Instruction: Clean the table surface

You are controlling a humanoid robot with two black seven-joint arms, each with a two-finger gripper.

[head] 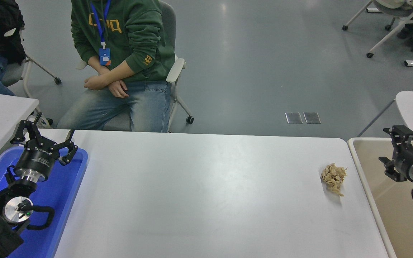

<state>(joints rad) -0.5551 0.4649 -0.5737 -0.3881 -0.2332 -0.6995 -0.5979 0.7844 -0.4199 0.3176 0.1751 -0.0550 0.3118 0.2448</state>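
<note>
I work from a single head view, mounted high on the robot's side and aimed forward and down. The table (206, 193) fills the lower half of the frame, its near edge cut off at the bottom and its far edge running across mid-frame. The left arm (31, 168) enters at the lower left corner, over a blue tray (70, 186); the right arm (407, 166) enters at the right edge, over a beige bin (368, 186). Both point away from the lens. Beyond the far edge the view takes in grey floor (264, 64) and a seated person (127, 53) at the top. No second view exists, so no overlap applies.
</note>
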